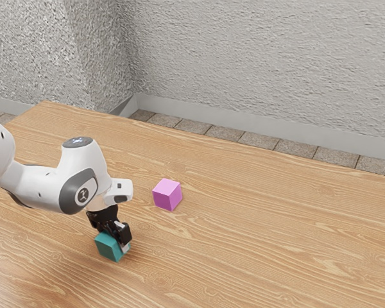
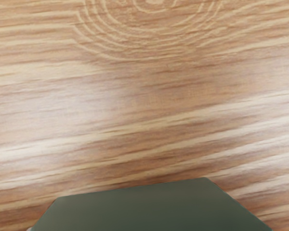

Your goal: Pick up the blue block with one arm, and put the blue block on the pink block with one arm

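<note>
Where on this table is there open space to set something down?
Bare table right of the pink block in the exterior view, and behind it toward the wall. Crowded only around the teal block under the end effector.

No lettering or number can be read; the mark on the arm's grey joint cap (image 1: 83, 192) is illegible

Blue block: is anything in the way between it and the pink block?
No, nothing I can see. The blue block, which looks teal here, is gripped in the hand. Only bare wooden table lies between it and the pink block, which stands toward the exterior view's right.
</note>
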You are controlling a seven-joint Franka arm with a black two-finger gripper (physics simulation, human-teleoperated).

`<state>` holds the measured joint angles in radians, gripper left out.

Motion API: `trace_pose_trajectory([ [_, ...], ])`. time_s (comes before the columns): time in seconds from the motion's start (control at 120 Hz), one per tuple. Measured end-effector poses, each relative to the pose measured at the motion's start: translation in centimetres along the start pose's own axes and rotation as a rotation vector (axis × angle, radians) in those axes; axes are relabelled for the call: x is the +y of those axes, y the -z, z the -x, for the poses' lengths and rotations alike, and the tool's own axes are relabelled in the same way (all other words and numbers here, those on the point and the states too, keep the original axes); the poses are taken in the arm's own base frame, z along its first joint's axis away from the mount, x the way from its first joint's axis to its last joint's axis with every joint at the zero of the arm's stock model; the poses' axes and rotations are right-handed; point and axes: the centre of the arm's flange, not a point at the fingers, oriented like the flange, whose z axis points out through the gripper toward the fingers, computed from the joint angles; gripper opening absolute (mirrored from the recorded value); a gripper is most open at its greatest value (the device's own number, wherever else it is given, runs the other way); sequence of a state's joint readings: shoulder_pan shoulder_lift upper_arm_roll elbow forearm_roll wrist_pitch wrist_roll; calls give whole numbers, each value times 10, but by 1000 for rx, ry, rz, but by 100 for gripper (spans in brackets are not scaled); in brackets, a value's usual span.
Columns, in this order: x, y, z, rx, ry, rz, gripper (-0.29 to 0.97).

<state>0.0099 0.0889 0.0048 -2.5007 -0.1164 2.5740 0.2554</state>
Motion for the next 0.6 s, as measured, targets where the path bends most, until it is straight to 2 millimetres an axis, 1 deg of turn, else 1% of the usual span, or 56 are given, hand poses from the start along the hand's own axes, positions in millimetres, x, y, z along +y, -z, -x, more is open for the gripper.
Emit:
trace_pose_trajectory([
  [0.1, 0, 1, -1, 2, 1, 0, 49],
  [0.217, -1, 7, -7, 15, 2, -2, 42],
  [0.392, -2, 12, -12, 25, 2, -4, 39],
  [0.6, -3, 19, -25, 31, 6, -5, 35],
])
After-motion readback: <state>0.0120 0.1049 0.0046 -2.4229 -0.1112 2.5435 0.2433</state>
